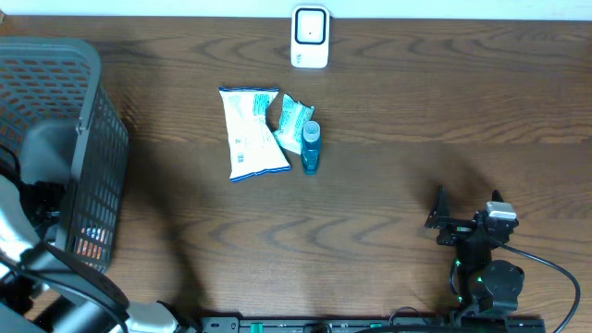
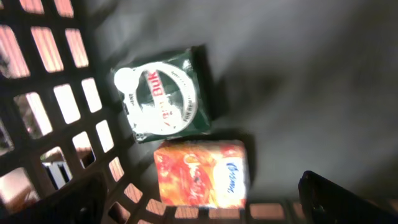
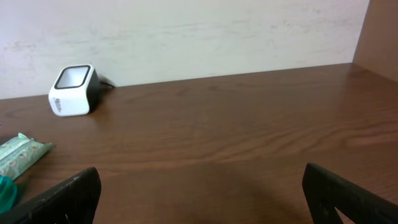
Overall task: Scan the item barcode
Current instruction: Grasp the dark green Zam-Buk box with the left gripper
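Left gripper (image 2: 211,202) jaws are hanging wide open inside the basket (image 2: 311,74) above an orange packet (image 2: 202,173) and a green packet (image 2: 166,94), likely binned there. Right gripper (image 3: 205,196) is idling open, with a white packet (image 1: 252,132) waiting on the tabletop (image 1: 416,102) near the barcode scanner (image 1: 310,37).

There is one white scanner (image 1: 310,37) on the table (image 1: 416,111). There is one grey basket (image 1: 88,129). Two soft packets lie on the table: one big white packet (image 1: 252,134) and one small teal packet (image 1: 294,120). There is one blue bottle (image 1: 310,148). Two packs sit inside the basket: one green pack (image 2: 166,93) and one orange pack (image 2: 202,173).
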### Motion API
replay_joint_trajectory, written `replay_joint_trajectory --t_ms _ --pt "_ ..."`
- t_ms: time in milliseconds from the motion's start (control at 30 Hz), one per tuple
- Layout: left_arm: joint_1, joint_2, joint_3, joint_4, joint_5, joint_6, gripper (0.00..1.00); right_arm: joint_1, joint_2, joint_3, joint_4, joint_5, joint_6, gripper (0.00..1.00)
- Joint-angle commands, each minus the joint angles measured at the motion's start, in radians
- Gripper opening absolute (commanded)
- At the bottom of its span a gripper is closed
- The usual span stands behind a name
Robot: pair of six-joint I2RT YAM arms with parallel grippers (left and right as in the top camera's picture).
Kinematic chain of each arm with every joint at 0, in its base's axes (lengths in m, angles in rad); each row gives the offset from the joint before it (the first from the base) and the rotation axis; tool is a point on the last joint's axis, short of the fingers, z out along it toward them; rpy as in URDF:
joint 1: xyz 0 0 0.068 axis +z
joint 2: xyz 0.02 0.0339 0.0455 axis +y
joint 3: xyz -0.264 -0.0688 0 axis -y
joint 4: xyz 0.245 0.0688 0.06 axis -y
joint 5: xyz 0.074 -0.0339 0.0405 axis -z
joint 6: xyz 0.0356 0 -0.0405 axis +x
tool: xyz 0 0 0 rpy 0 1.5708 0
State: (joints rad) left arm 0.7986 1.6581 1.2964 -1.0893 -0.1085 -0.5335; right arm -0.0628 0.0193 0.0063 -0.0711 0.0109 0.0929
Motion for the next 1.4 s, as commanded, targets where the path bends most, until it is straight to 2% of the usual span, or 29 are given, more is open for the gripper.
replay_joint_trajectory --t_ms 0,167,367,1000,1033,1200,1367 --pt "0.023 0.048 -0.003 0.002 -0.042 -0.098 0.98 0.005 -0.001 -0.001 -0.006 -0.006 -0.012 0.99" --pt "0.060 0.124 -0.003 0.018 -0.042 -0.130 0.98 0.005 -0.001 -0.001 -0.006 -0.006 -0.012 0.99" --pt "0.125 0.187 -0.003 0.022 -0.042 -0.226 0.98 0.005 -0.001 -0.001 -0.006 -0.006 -0.012 0.99" --pt "0.152 0.218 -0.111 0.182 -0.031 -0.220 0.99 0.005 -0.001 -0.001 -0.006 -0.006 -0.012 0.99" --pt "0.152 0.218 -0.113 0.187 -0.030 -0.220 0.98 0.005 -0.001 -0.001 -0.006 -0.006 -0.012 0.99" --pt "0.152 0.218 -0.113 0.210 -0.029 -0.220 0.79 0.005 -0.001 -0.001 -0.006 -0.006 -0.012 0.99" --pt "0.152 0.218 -0.113 0.266 0.080 -0.140 0.80 0.005 -0.001 -0.001 -0.006 -0.006 -0.012 0.99"
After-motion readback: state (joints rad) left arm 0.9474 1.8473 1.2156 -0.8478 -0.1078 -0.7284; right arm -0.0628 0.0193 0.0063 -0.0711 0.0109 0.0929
